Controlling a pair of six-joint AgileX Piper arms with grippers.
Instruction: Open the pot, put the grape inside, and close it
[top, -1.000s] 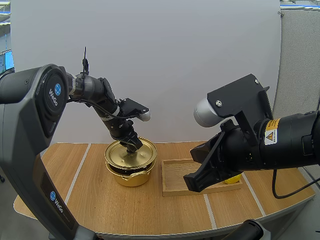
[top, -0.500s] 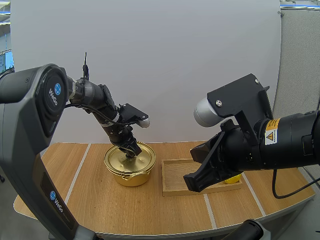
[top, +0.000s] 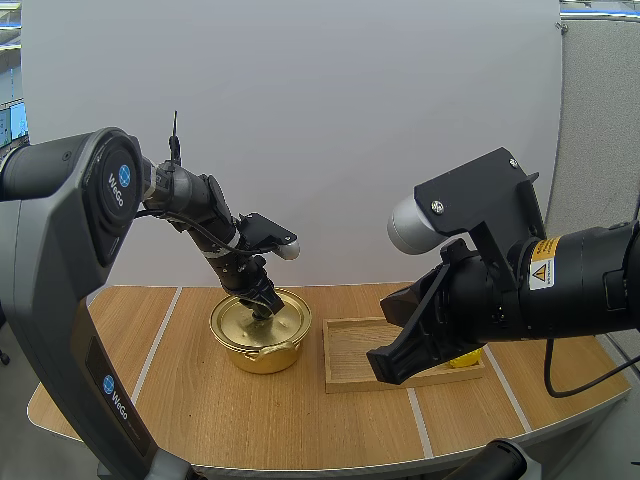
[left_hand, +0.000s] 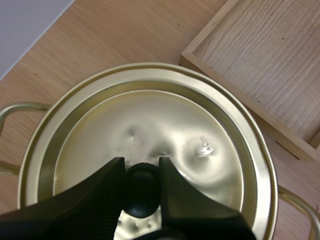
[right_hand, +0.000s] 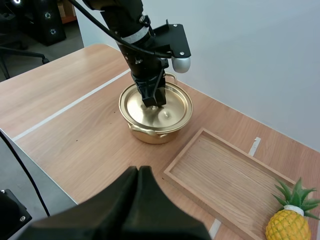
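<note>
The round blue badges on my left arm (top: 120, 180) read "WeGo". My right arm carries a yellow warning label (top: 545, 262) with a triangle, its small print too fine to read. A tiny stamp on the lid is also illegible.

The round gold metal pot (top: 262, 358) sits on the pale wooden table (top: 200, 420), with its shiny gold lid (left_hand: 165, 125) seated level inside the rim. My left gripper (left_hand: 141, 170) is down on it, jaws clamped on the black lid knob (left_hand: 141, 192) from both sides.

My right gripper (right_hand: 138, 171) hangs above the table's near side, fingers pressed together on nothing.

The shallow rectangular wooden tray (right_hand: 230, 175) lies just beside the pot on its right. A narrow strip of bare table separates the pot's handle from the tray's raised edge. The tray floor is bare wood. A small yellow toy pineapple (right_hand: 286, 227) stands at the tray's right end; I cannot tell whether it is inside the rim or beside it. Bare table runs from the pot to the near edge and off to the left.
</note>
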